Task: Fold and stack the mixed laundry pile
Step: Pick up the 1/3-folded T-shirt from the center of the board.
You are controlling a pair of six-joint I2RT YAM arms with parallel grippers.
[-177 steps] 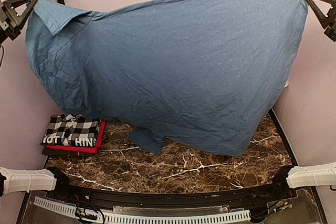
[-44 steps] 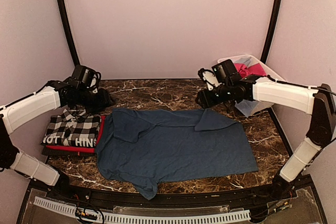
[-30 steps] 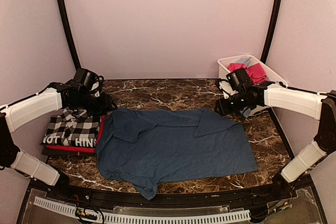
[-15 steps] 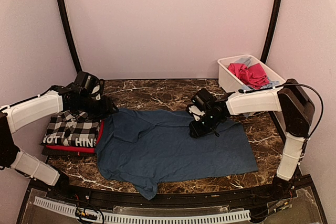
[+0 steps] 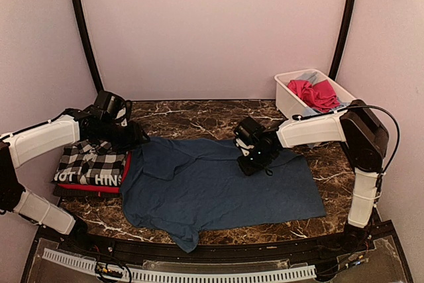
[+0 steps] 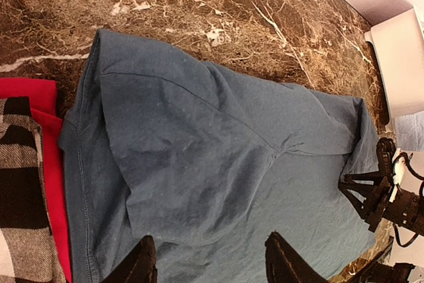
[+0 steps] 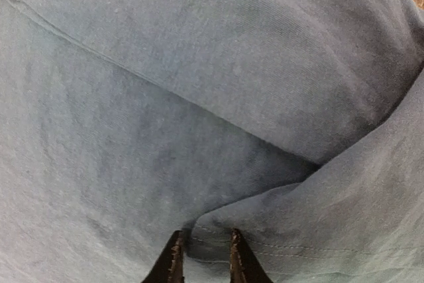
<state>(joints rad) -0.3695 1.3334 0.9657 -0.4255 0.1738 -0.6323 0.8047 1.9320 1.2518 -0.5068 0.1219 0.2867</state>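
The navy blue tee (image 5: 218, 187) was about to be gripped by the right gripper (image 7: 205, 233), whose jaws were closing on a stitched hem where one fold of the cloth lapped over another. In the overhead view this gripper was placed at the far right part of the garment, with the right arm reaching in from the right side and bent low over the cloth. Around that point the tee was spread nearly flat on the marble table (image 5: 199, 114), its collar end turned toward the left and one corner trailing toward the near edge. The left gripper (image 6: 212, 238) was held partly open above the left part of the tee, with nothing between its fingers; whether its tips touched the cloth could not be told. Just beside the tee's left edge a folded checked garment (image 5: 89, 164) with white lettering was laid on top of a folded red tee (image 5: 124, 171), the red edge touching or nearly touching the blue cloth. At the far right corner of the table, apart from the spread tee, a white tub (image 5: 286, 94) was seen with pink pieces (image 5: 317, 94) and a light blue piece (image 5: 307, 77) heaped inside it.
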